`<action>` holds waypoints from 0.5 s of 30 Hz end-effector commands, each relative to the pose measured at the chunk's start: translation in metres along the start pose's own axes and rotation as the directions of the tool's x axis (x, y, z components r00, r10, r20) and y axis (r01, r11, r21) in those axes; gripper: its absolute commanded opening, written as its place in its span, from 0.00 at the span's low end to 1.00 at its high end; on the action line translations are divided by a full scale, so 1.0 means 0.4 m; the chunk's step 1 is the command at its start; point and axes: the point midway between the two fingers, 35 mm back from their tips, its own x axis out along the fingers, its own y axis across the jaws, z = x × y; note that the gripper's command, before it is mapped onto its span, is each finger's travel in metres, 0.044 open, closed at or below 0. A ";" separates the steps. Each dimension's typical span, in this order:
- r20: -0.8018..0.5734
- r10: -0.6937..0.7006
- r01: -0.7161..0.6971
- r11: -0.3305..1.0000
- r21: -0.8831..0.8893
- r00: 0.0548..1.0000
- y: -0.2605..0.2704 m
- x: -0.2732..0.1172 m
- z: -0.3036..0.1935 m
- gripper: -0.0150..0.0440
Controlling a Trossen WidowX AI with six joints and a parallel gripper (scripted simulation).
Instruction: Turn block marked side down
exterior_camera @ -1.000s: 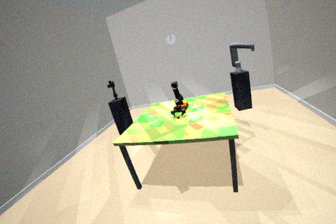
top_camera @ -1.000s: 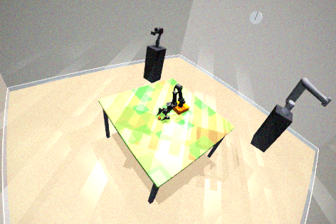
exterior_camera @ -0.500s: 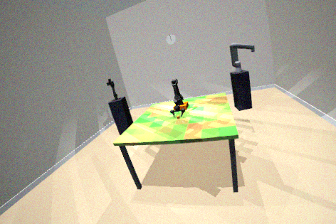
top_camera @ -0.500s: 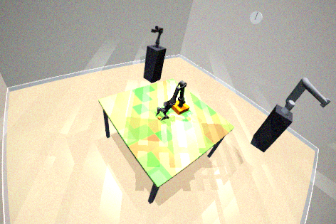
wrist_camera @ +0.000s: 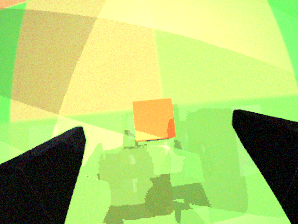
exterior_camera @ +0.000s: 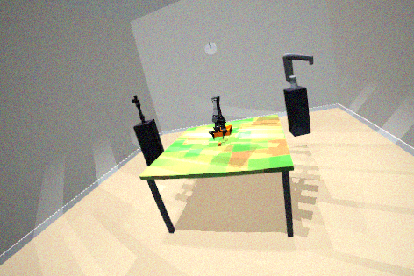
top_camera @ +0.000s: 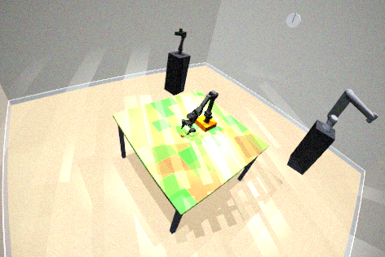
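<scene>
A small orange block rests on the table. In the wrist view its plain orange top face shows, with a darker red patch at the lower right and a thin dark line along the lower edge. No marked side shows clearly. My gripper is wide open and empty. In the wrist view its black fingers stand left and right of the block, with wide gaps, touching nothing. In the top and exterior views the fingertips are close above and beside the block; their exact height is hard to tell.
The arm's orange base stands on the table behind the gripper. Two black pedestals with other arms stand off the table. The tabletop has a patchwork of green, yellow and orange, with bright light patches and shadows.
</scene>
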 end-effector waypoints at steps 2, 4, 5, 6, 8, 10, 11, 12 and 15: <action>-0.045 0.007 -0.006 1.000 0.011 0.999 0.000 -0.062 0.005 1.00; -0.045 0.007 -0.006 1.000 0.011 0.999 0.000 -0.062 0.005 1.00; -0.045 0.007 -0.006 1.000 0.011 0.999 0.000 -0.062 0.005 1.00; -0.051 0.007 -0.006 1.000 0.011 0.999 0.000 -0.062 0.007 1.00; -0.096 0.007 -0.006 1.000 0.011 0.995 0.001 -0.058 0.019 1.00; -0.165 0.008 -0.006 1.000 0.010 0.986 0.001 -0.054 0.037 1.00; -0.199 0.008 -0.006 1.000 0.010 0.980 0.001 -0.052 0.045 1.00; -0.233 0.008 -0.006 1.000 0.009 0.972 0.001 -0.050 0.053 1.00; -0.333 0.009 -0.006 1.000 0.009 0.943 0.002 -0.047 0.075 1.00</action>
